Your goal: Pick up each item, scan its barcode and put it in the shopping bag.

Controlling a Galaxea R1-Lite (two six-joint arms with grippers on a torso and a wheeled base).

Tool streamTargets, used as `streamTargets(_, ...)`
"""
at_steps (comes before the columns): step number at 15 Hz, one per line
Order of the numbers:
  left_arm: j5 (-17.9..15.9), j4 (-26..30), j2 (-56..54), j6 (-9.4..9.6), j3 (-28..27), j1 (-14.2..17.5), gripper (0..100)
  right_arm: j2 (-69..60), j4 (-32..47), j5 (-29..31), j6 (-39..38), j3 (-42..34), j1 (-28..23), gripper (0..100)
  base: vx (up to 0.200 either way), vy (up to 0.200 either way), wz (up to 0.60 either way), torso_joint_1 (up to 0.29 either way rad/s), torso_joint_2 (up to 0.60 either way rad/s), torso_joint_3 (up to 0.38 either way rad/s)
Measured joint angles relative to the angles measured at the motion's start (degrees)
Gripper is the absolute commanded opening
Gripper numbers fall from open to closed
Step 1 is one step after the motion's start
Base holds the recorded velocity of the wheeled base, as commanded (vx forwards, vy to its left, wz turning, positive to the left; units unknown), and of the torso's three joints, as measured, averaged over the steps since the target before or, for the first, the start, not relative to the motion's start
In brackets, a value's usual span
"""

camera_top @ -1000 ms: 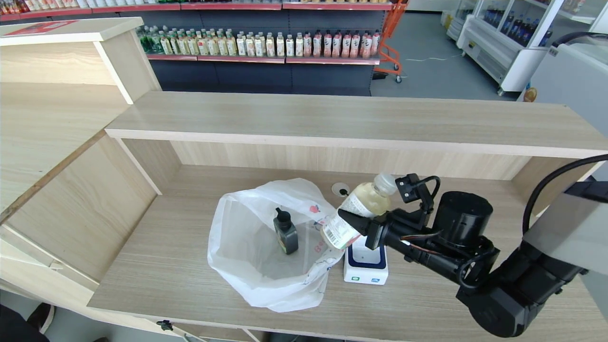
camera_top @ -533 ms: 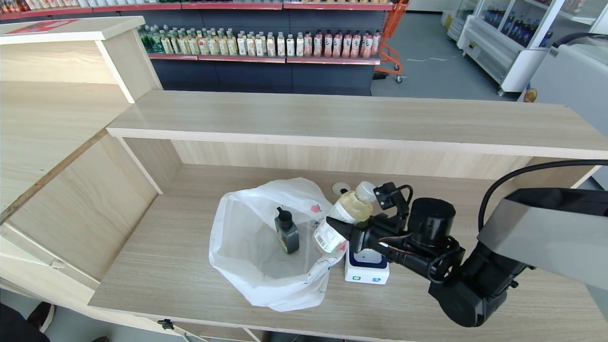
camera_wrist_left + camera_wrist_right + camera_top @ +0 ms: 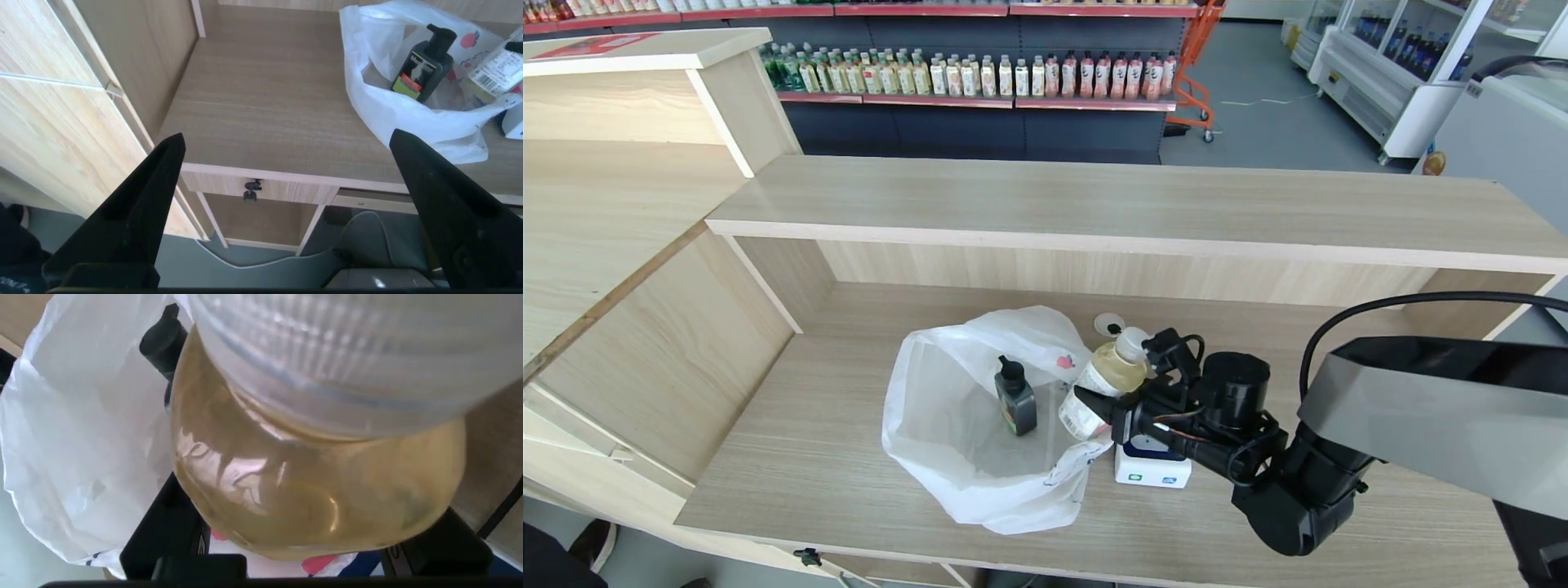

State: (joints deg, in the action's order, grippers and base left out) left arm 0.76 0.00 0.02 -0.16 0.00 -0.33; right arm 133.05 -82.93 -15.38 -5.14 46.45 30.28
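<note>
Item: drink bottle [image 3: 1107, 377], clear plastic, pale yellow liquid, white cap, label with barcode near its base. It is held tilted above the counter [image 3: 800, 457], base down at the right rim of the shopping bag [image 3: 923, 425], cap raised toward the counter's back wall; whether it touches the bag cannot be told. Right gripper [image 3: 1098, 402]: jaws clenched on the bottle's lower half, one dark finger across the label. Shopping bag: white plastic, mouth open, lying on the counter. Contents: one small black bottle [image 3: 1016, 403], upright, with a black cap. Scanner [image 3: 1152, 471]: a small white and blue box on the counter just beside the bag's right side, partly under the right gripper. Round cable port [image 3: 1108, 324] in the counter behind the bag. Left gripper [image 3: 288, 140]: jaws released and spread wide, nothing between them, hanging off the counter's front edge, well apart from the bag.
</note>
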Motion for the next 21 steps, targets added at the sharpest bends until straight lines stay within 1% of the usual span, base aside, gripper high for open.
streamTargets(3,0.00,0.00,0.00,0.00,0.00,0.06,100,1.63,0.09,-0.07,5.24,1.23,-0.07,0,0.000,0.000,0.00,0.000,0.00,0.000)
streamTargets(4,0.00,0.00,0.00,0.00,0.00,0.06,100,2.12,0.13,-0.16,5.85,2.21,0.01,100,0.000,0.000,0.00,0.000,0.00,0.000)
streamTargets(8,0.00,0.00,0.00,0.00,0.00,0.06,100,2.90,1.45,-0.93,5.68,4.44,0.37,100,0.000,0.000,0.00,0.000,0.00,0.000)
streamTargets(10,0.00,0.00,0.00,0.00,0.00,0.02,100,2.58,2.30,-0.89,4.22,4.60,0.34,100,0.000,0.000,0.00,0.000,0.00,0.000)
streamTargets(16,0.02,0.02,0.00,0.00,0.00,0.00,100,-3.74,3.28,-0.82,-8.86,3.68,-0.16,100,0.000,0.000,0.00,0.000,0.00,0.000)
streamTargets(19,0.02,0.00,0.00,0.00,0.00,0.02,100,-11.24,5.12,-0.76,-10.13,-0.34,-0.99,100,0.000,0.000,0.00,0.000,0.00,0.000)
streamTargets(21,0.00,0.00,0.00,0.00,0.00,0.02,100,-18.52,5.72,-0.76,-10.24,-6.18,-1.89,100,0.000,0.000,0.00,0.000,0.00,0.000)
